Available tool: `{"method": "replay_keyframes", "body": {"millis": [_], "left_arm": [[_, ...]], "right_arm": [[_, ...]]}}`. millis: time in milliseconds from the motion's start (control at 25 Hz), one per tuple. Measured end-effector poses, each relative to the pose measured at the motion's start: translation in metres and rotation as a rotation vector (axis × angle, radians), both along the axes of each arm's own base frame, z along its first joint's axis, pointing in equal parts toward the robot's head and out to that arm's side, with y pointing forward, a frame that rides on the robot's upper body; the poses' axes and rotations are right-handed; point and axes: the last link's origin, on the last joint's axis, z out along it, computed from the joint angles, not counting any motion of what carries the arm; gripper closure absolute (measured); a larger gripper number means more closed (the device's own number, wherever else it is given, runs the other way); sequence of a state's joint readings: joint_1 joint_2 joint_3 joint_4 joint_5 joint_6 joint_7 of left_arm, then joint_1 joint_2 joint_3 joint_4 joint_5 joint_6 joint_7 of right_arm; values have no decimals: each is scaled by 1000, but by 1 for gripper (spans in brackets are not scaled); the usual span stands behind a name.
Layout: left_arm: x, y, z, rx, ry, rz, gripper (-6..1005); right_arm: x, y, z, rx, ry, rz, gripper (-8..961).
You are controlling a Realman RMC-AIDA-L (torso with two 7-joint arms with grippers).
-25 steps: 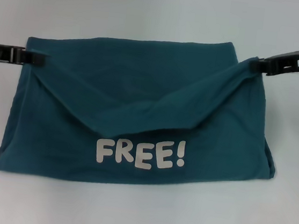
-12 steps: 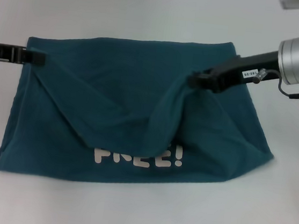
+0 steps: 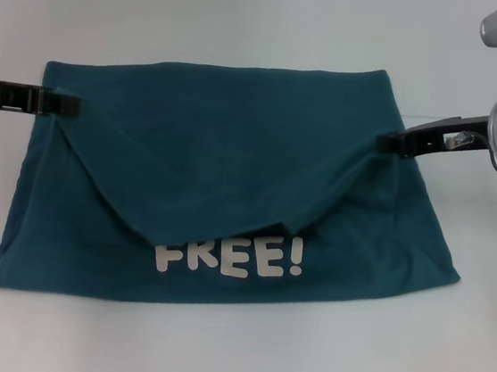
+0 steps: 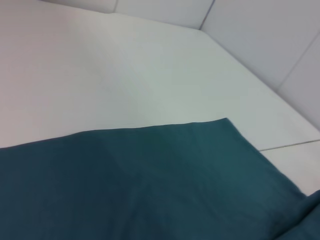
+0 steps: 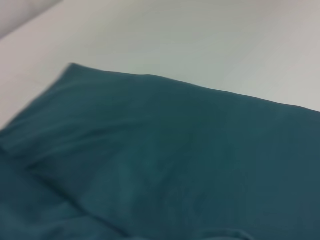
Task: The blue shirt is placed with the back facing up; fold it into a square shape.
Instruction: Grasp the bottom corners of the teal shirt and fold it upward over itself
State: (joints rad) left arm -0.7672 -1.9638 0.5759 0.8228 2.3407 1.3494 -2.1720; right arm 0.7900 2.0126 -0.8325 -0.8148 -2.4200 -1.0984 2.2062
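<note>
Blue shirt (image 3: 231, 184) lies mid-table on the white table (image 3: 249, 24), spread wide, partly folded. Its upper layer hangs down as a broad V-shaped flap, the tip partly covering the top of white "FREE!" lettering (image 3: 229, 257) that faces up near the shirt's near edge. The far edge runs roughly straight, parallel to the table's far edge. The near right corner splays out toward the table's right side.

Left gripper (image 3: 71, 105) comes in well above the table from the left and sits at the shirt's far left corner, fingers pinched closed on the cloth where the flap's fold line begins.

Right gripper (image 3: 390, 144) reaches in from the right side, at the matching point on the shirt's right edge. Its fingers are clamped together on the fabric, and the cloth bunches into creases just below the grip. A ring on the arm behind it glows cyan.

Left wrist view: flat teal cloth (image 4: 130, 185) with one corner against bare table, no fingers visible. Right wrist view: the same cloth (image 5: 190, 160), a ridge of fold crossing it, no fingers visible.
</note>
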Motion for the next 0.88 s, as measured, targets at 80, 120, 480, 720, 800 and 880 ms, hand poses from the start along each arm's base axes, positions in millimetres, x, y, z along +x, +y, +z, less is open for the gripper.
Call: {"method": "replay_keyframes", "body": {"millis": [80, 120, 480, 720, 800, 880], "left_arm": [[-1, 2, -1, 11, 14, 2, 972], [-1, 3, -1, 17, 21, 2, 973], [9, 14, -11, 42, 71, -26, 973], [20, 24, -16, 67, 110, -56, 973], [22, 27, -15, 80, 117, -59, 972], [23, 30, -14, 97, 123, -60, 972]], "right_arm": [[4, 1, 1, 25, -1, -19, 889], [5, 2, 2, 35, 0, -26, 888], [13, 8, 12, 121, 19, -82, 880], [18, 10, 19, 176, 43, -138, 874], [19, 11, 22, 186, 39, -147, 872], [19, 12, 24, 194, 34, -149, 870]]}}
